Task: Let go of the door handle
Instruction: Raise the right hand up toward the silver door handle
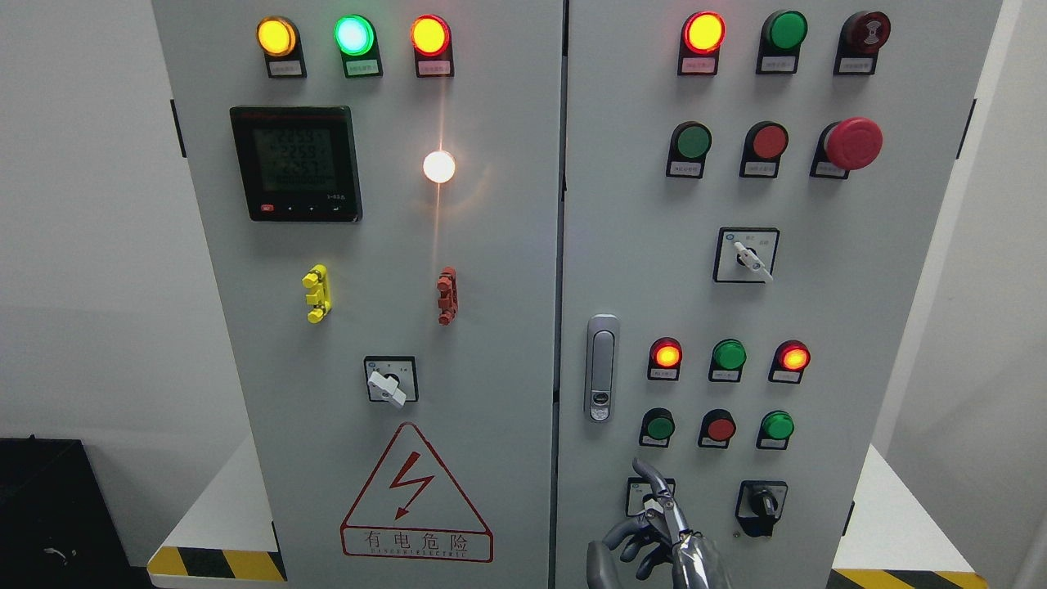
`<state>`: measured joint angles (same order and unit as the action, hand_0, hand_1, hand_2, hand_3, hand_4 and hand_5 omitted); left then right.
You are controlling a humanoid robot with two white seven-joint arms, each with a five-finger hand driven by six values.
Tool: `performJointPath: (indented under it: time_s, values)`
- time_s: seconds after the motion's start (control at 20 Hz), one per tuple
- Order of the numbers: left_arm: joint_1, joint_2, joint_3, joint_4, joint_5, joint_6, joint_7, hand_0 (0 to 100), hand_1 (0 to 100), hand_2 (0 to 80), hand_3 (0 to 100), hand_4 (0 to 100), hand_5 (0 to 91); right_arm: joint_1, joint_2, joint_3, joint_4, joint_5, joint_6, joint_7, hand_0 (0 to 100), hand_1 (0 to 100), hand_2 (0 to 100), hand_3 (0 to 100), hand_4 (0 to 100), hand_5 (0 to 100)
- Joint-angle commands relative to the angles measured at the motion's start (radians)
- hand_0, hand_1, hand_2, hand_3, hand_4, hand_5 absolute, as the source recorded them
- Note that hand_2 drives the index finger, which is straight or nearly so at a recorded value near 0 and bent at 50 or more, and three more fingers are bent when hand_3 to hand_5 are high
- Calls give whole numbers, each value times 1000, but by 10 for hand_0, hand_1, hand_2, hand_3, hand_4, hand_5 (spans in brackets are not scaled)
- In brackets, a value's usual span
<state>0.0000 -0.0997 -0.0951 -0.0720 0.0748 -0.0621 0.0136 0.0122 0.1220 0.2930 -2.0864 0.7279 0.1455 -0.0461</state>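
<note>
Sitting flush on the right door's [818,286] left edge, the handle [602,368] looked rigid, smooth metal, best taken along its narrow lever. The right hand [658,536] hung below it, apart from it, fingers loosely curled on nothing. Lamps [667,356], buttons [658,426] and a selector [761,501] crowded close.

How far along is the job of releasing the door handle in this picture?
Unclear from this picture alone: the door handle lies flush in its housing on the right cabinet door, with nothing touching it. In hand: a hand hangs below it at the bottom edge, fingers loosely curled and empty. It belongs to the right arm. Left: what that hand still has to do can't be told from here.
</note>
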Motion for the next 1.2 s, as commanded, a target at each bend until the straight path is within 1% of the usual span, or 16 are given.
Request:
performJointPath:
  time_s: [0.0, 0.15, 0.3, 0.5, 0.65, 0.8, 1.0, 1.15]
  values:
    - [17, 0, 0, 0, 0, -1, 0, 120, 556, 0, 0, 0, 0, 2, 4, 5, 29, 319, 0, 17, 578, 379, 40, 951, 934, 947]
    - [17, 0, 0, 0, -1, -1, 0, 120, 556, 0, 0, 0, 0, -32, 5, 18, 64, 407, -1, 31, 584, 375, 28, 949, 929, 942]
    - [17, 0, 0, 0, 0, -1, 0, 120, 556, 0, 0, 0, 0, -69, 5, 20, 92, 475, -1, 31, 587, 372, 0, 946, 925, 937]
    - [17, 0, 0, 0, -1, -1, 0, 120, 556, 0, 0, 0, 0, -112, 7, 20, 121, 550, 0, 29, 590, 370, 0, 943, 919, 928]
    - [17, 0, 0, 0, 0, -1, 0, 120, 556, 0, 0, 0, 0, -127, 5, 21, 140, 580, -1, 29, 593, 368, 0, 941, 915, 925]
    - [17, 0, 0, 0, 0, -1, 0, 120, 556, 0, 0, 0, 0, -144, 7, 20, 166, 648, -1, 26, 593, 364, 0, 937, 914, 916]
    - [17, 0, 0, 1, -1, -1, 0, 120, 556, 0, 0, 0, 0, -158, 4, 18, 183, 674, -1, 22, 590, 356, 0, 929, 903, 906]
    - [17, 0, 0, 0, -1, -1, 0, 120, 556, 0, 0, 0, 0, -195, 5, 14, 212, 722, 2, 20, 583, 350, 0, 947, 920, 933]
